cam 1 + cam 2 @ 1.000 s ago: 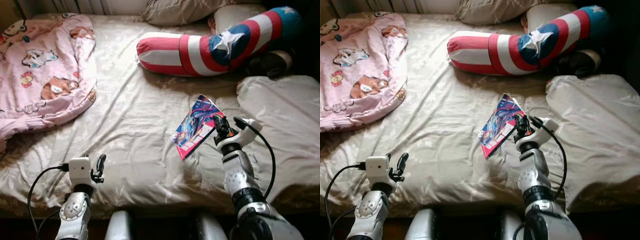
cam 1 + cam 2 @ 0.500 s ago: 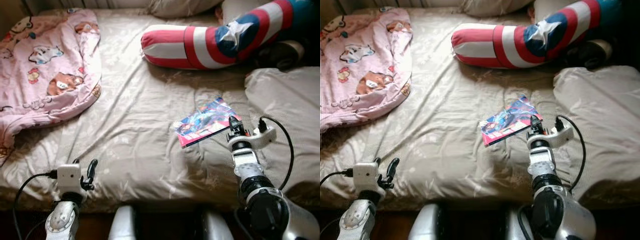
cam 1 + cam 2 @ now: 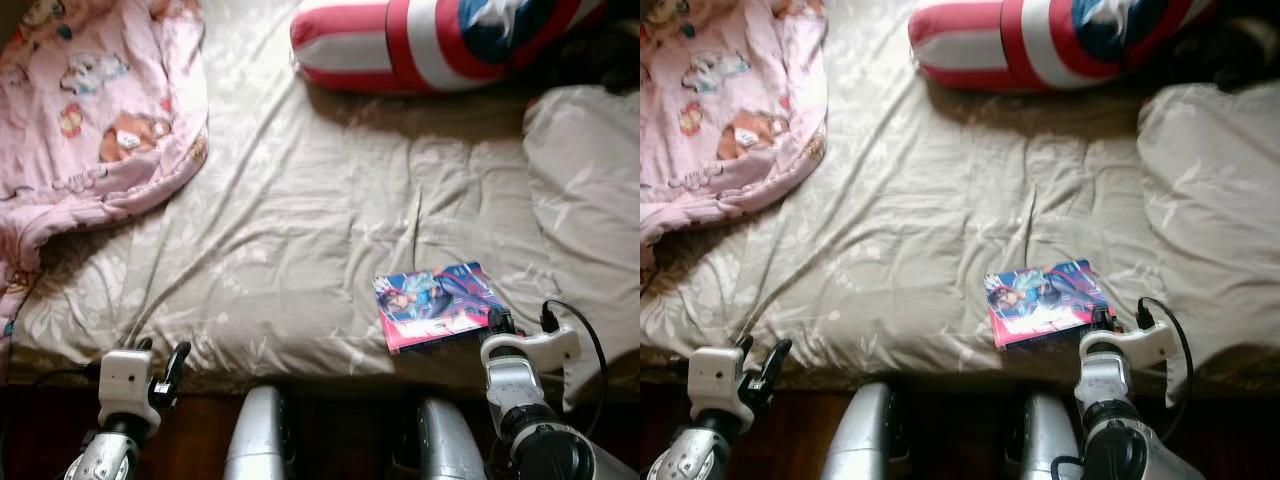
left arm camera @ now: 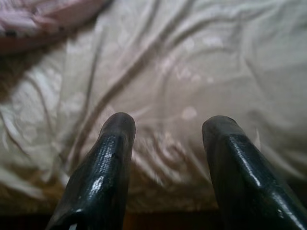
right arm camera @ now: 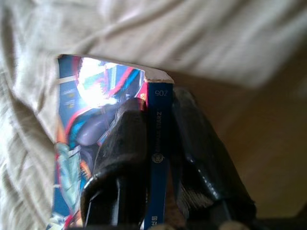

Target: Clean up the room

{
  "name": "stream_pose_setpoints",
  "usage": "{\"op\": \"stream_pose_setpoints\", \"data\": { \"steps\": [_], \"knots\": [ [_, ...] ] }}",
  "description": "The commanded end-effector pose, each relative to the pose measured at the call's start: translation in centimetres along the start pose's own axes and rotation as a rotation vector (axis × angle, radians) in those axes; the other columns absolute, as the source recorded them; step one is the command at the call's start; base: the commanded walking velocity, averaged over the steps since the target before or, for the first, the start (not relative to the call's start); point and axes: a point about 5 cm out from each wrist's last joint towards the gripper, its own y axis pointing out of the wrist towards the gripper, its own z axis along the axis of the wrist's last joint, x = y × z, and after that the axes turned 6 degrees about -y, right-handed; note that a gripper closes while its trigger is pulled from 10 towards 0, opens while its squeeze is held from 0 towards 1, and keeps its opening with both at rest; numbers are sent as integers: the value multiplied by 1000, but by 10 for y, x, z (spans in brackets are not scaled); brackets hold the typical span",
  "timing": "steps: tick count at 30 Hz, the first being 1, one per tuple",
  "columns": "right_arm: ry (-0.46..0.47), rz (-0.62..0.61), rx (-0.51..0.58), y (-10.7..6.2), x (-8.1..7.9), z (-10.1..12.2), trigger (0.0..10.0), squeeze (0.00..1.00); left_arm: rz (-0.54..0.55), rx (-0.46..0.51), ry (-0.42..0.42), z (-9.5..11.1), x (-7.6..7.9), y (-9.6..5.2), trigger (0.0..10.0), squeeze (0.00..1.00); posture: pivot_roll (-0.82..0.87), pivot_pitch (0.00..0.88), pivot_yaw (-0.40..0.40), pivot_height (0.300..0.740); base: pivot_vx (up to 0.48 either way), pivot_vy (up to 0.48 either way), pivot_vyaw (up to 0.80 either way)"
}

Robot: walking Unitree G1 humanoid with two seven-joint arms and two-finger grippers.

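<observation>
A bed (image 3: pixel 300 230) lies before the robot, spanning the view from left to right. On it, at the far left, lies a blanket (image 3: pixel 90 110); at the far side, right of centre, lies a long bolster pillow (image 3: pixel 440 45). A rumpled quilt (image 3: pixel 585 190) sits on the bed's right part, nearer than the bolster. A book (image 3: pixel 435 305) lies at the near edge, right of centre, just left of the quilt. The right gripper (image 5: pixel 156 143) is at the book's near right corner, its fingers on either side of the spine. The left gripper (image 4: pixel 165 139) hangs at the bed's near edge, far left of the book.

Blue-and-red comic book (image 3: pixel 437 305) (blue spine), beige sheet (image 3: pixel 300 230), pink cartoon blanket (image 3: pixel 90 100).
</observation>
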Motion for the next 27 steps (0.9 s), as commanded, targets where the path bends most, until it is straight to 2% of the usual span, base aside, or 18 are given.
{"op": "stream_pose_setpoints", "data": {
  "steps": [1,4,6,8,12,15,22,27],
  "knots": [
    [53,-99,-4,-7,21,-7,10000,0,4,-41,3,-5,-3,-7,10000,0,200,415,93,622,0,0,0],
    [36,-103,-17,-8,21,-10,10000,0,0,-48,3,-4,-1,-6,10000,0,210,422,92,622,0,0,0],
    [80,-96,3,-7,18,-10,10000,0,-10,-53,7,-4,0,-6,10000,0,215,424,93,622,0,0,0],
    [197,-97,46,-7,17,-8,10000,0,-13,-59,13,-5,0,-7,10000,0,213,424,94,622,0,0,0],
    [289,-101,64,-6,14,-10,10000,0,-7,-67,26,-3,-3,-11,10000,0,229,417,98,622,0,0,0],
    [323,-83,67,-6,9,-12,10000,0,-4,-68,33,-2,-6,-11,10000,0,239,413,101,622,0,0,0],
    [260,-34,48,-2,-3,-10,10000,0,2,-70,38,0,-7,-11,10000,0,243,410,103,622,0,0,0],
    [222,-16,39,0,-6,-7,10000,0,-5,-74,35,-1,-5,-10,10000,0,235,414,97,622,0,0,0]
  ]
}}
